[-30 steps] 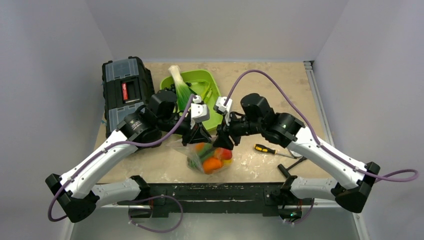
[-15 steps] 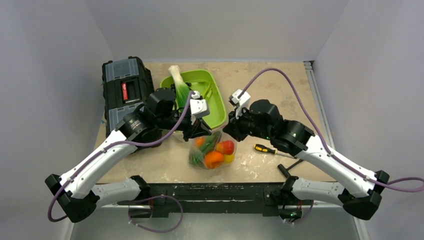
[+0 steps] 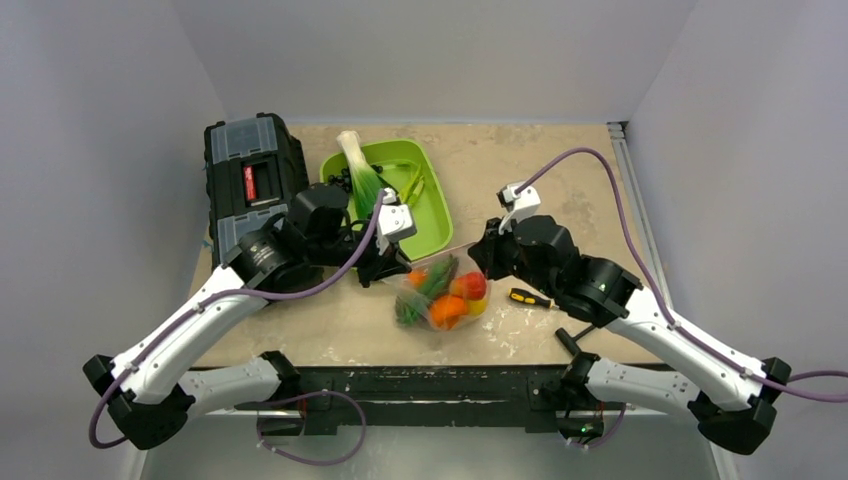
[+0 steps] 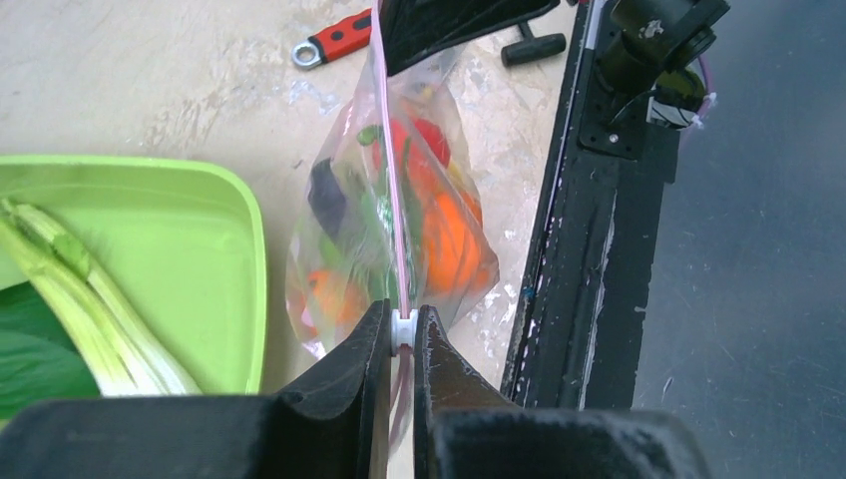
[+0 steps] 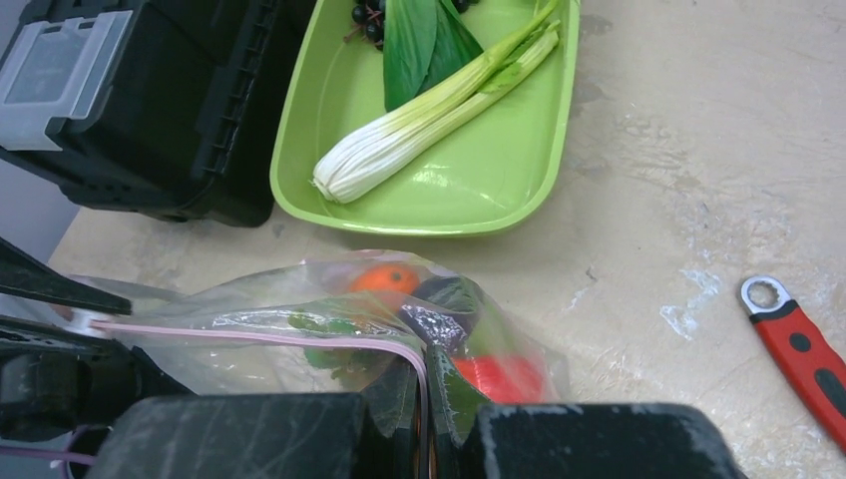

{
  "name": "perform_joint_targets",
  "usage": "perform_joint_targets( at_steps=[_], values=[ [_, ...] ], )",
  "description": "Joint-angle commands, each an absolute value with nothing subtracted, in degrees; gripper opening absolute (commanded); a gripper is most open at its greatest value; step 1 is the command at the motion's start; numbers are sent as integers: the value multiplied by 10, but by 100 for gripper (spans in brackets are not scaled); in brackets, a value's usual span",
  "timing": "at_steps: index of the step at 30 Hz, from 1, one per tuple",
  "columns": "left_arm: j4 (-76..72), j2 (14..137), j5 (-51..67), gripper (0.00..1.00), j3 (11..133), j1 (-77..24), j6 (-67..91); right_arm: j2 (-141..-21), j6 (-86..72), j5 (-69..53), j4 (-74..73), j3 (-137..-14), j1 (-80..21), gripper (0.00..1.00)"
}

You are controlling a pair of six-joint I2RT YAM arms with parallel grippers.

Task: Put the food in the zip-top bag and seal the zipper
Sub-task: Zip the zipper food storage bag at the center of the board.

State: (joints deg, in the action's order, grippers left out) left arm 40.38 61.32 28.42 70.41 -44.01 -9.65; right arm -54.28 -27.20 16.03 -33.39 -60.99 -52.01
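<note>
Left gripper [image 4: 401, 334]: jaws pinched narrow on one end of the zipper [image 4: 390, 180], with a small white piece at the strip's end caught between the fingertips.
Right gripper [image 5: 427, 391]: jaws closed tight on the opposite end of the same pink strip, which runs down between its black fingers in the wrist view.
Zip-top bag [image 3: 440, 295]: slung from the strip between the two grippers, near the front edge of the table and just beside the green tray [image 5: 499, 170]; whether its belly rests on the table or hangs clear cannot be told.
Food [image 4: 451, 239]: orange, red and green pieces bunched inside the pouch, below the strip.
Tray contents: a pale stalk [image 5: 429, 120], a green leaf and dark berries lie in the tray, apart from the pouch.
Step in hand: sealing, as I judge it; the filling looks done and the strip is drawn straight between both grips.
Seal state: cannot tell whether the two halves of the strip are pressed together along their whole length.
Next move: likely the left gripper lets go of its end of the strip first, then the right.
Risk: slack or a twist in the strip could leave a gap; the pouch's weight may pull it from a grip.
Nearby: black toolbox [image 3: 250, 175], screwdriver [image 3: 530, 297], red wrench [image 5: 798, 351].
</note>
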Motion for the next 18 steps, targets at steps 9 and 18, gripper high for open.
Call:
perform_joint_targets(
  at_steps=[9, 18],
  values=[
    [509, 445, 157, 0, 611, -439, -92, -493, -247, 294, -315, -579, -498, 0],
    [486, 409, 157, 0, 604, -439, -57, -460, -204, 186, -246, -545, -496, 0]
  ],
)
